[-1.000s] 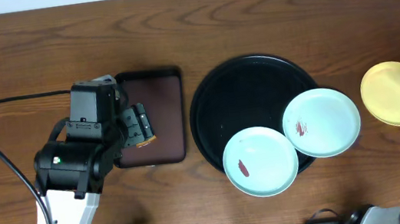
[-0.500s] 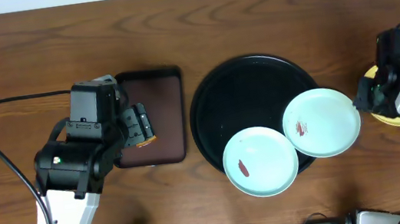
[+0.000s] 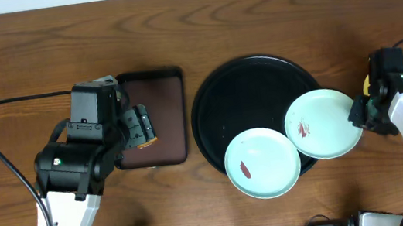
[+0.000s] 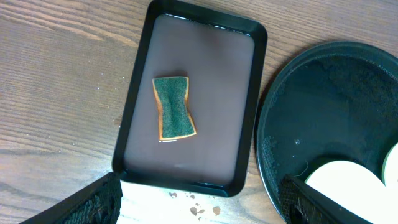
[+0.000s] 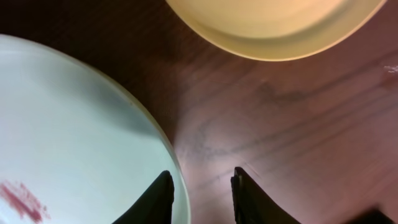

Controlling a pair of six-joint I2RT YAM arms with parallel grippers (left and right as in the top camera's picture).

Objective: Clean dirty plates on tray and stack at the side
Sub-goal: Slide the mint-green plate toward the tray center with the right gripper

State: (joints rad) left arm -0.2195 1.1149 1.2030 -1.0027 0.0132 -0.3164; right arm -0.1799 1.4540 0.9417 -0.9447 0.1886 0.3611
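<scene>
The right fingers [image 5: 155,199] stand a little apart with a gap between them. One is over the edge of a round, pale mint plate [image 5: 68,124], and the other is over the brown wood counter [image 5: 280,137] just beside it. I cannot tell if they touch the plate. Just past them on the counter sits a round, pale yellow plate [image 5: 273,25]. It is near the mint plate but not touching it, and from above the right arm hides most of it. The mint plate has a red-brown smear [image 3: 303,128]. It rests on the right rim of the big, round, shiny black tray [image 3: 245,91] and pokes out over the counter. A second mint plate [image 3: 263,163] with its own smear lies on the tray's front rim, and the two plates' edges meet. Far off on the left, the left fingers [image 4: 93,202] are wide open with nothing in them. They are over a small, dark brown tray [image 4: 199,56] with four straight sides, where a green sponge [image 4: 175,108] lies.
</scene>
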